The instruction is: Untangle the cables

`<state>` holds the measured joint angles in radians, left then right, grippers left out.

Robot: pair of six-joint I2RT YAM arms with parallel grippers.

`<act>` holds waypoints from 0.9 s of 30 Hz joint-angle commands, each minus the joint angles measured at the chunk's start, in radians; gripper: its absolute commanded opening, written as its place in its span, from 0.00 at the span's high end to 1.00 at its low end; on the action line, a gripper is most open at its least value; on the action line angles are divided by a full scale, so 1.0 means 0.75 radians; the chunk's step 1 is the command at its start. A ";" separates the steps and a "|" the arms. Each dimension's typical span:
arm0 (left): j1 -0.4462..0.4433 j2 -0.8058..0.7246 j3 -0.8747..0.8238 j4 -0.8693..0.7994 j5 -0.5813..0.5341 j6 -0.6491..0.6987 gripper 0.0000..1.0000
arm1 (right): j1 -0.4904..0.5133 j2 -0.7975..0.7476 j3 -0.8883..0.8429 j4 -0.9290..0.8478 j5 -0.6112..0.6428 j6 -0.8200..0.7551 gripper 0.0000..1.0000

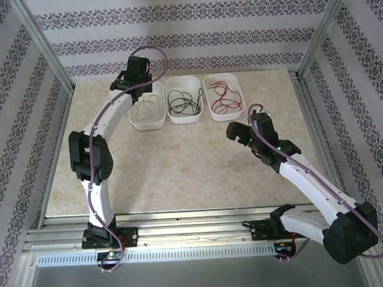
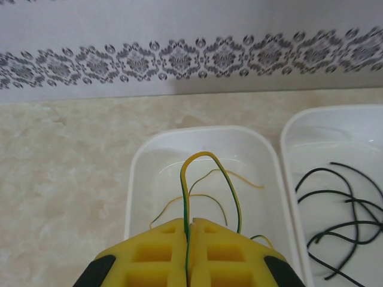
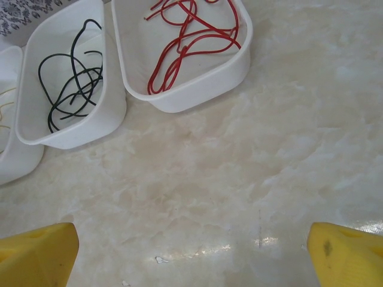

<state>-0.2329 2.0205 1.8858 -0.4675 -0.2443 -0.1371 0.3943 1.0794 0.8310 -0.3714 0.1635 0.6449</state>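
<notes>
- We find the left gripper [image 2: 187, 228] above the near end of the left tub [image 2: 136, 179], its yellow fingers [image 2: 149, 251] pressed together.
- They pinch one green wire [image 2: 202, 153]. It rises from the seam between the fingers, arches over in a narrow loop and comes back down on the right side of the fingers.
- More green wires [image 2: 206, 195] lie loose on the floor of the left tub, under and beyond the held loop. We cannot tell whether the held wire touches them.
- The right gripper [image 3: 192, 248] hovers over bare table [image 3: 251, 167], spread wide with nothing between its fingers. It is near the right tub [image 3: 197, 89] and clear of it.
- Three white tubs stand in a row at the far side of the table, close to the patterned wall [image 2: 179, 60].
- Black wires [image 1: 184, 105] curl in loose loops in the middle tub [image 3: 78, 134].
- Red wires [image 3: 185, 45] lie in the right tub, overlapping one another.
- From above, each colour sits in its own tub, with no wire on the open table.
</notes>
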 commanded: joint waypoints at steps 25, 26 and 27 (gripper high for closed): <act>0.082 -0.003 -0.014 -0.126 0.222 -0.085 0.27 | 0.048 0.662 0.729 -0.199 -0.079 -0.241 0.48; 0.082 -0.046 -0.062 -0.097 0.236 -0.102 0.25 | 0.055 0.695 0.765 -0.201 -0.079 -0.244 0.48; 0.083 -0.097 -0.124 -0.065 0.248 -0.128 0.21 | 0.061 0.737 0.805 -0.198 -0.075 -0.247 0.48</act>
<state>-0.1764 2.0678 1.8500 -0.5697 -0.1123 -0.1772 0.4248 1.5806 1.3628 -0.5060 0.1127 0.4889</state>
